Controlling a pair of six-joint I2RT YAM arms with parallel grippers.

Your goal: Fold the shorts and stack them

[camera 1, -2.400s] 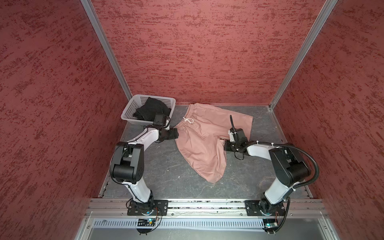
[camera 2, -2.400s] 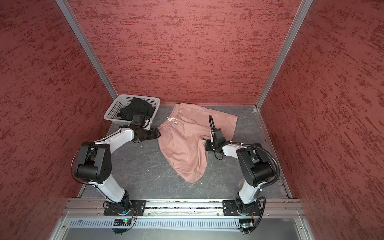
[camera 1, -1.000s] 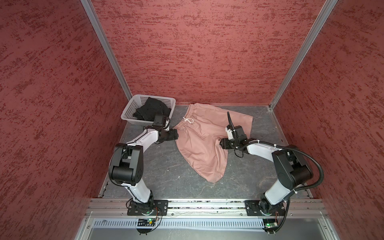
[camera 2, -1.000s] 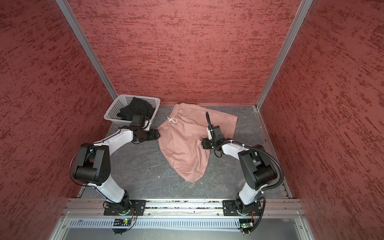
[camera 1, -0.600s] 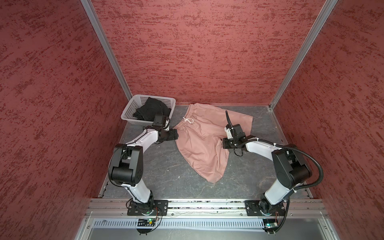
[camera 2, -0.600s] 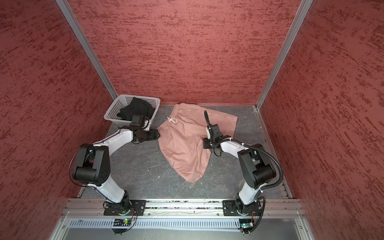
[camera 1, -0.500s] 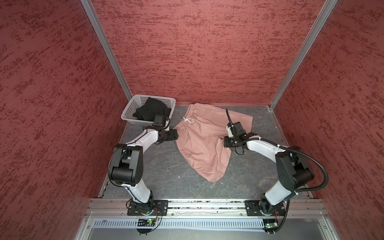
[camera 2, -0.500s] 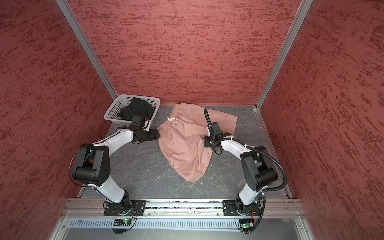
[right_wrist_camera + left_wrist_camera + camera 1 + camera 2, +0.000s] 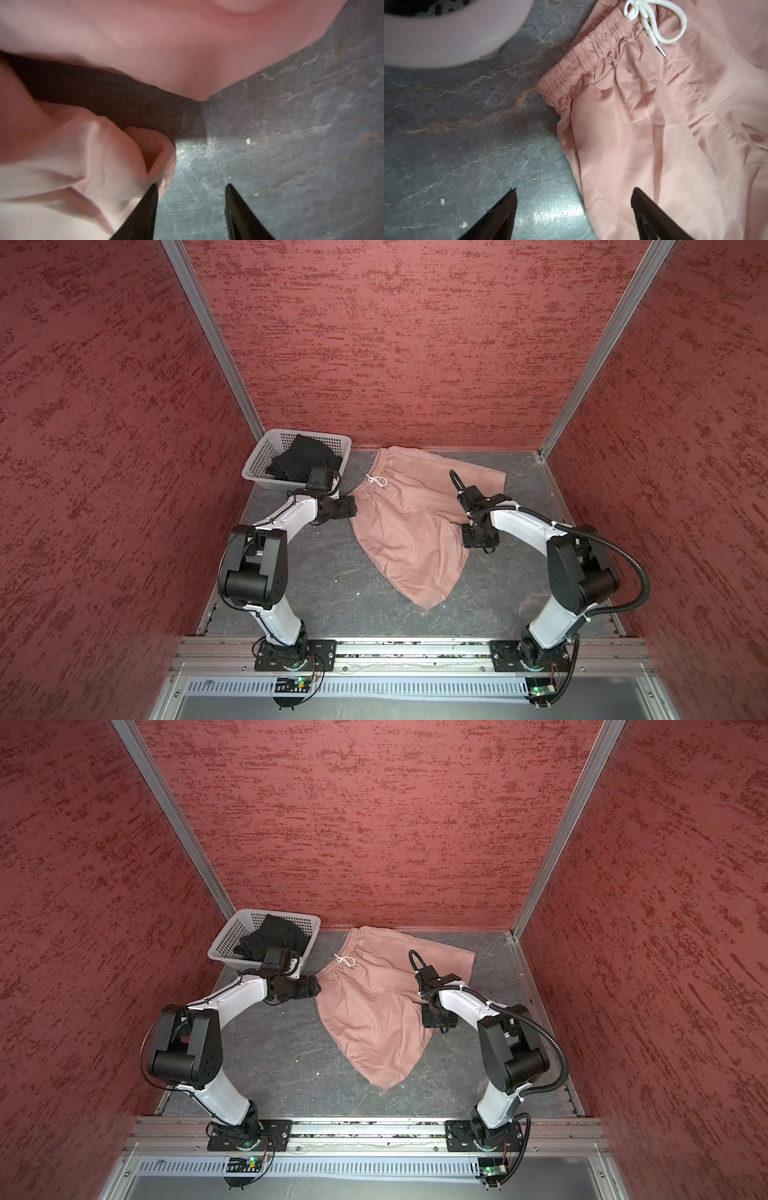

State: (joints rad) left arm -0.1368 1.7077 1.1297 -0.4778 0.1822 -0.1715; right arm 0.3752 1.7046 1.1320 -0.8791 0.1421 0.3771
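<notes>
Pink shorts [image 9: 407, 526] lie spread on the grey table [image 9: 328, 572], mid to far, not yet folded. Their gathered waistband [image 9: 591, 56] runs along the far left edge, with the white drawstring [image 9: 376, 480] tied in a bow on it. One leg reaches to the far right and the other points toward the near side. Black shorts [image 9: 303, 456] sit crumpled in the white basket [image 9: 266, 448] at the far left corner, well apart from the pink pair. The left gripper [image 9: 353, 506] is low over the table, just beside the left end of the waistband. In the wrist view its jaws [image 9: 573, 193] stand wide apart and hold nothing, with one finger over bare table and the other over pink cloth. The right gripper [image 9: 478, 537] is down at the right edge of the pink shorts, near the crotch between the legs. Its jaws [image 9: 191, 186] are partly apart with only bare table between them. One fingertip [image 9: 153, 191] is against a bunched fold of pink cloth, and the other is over the table.
</notes>
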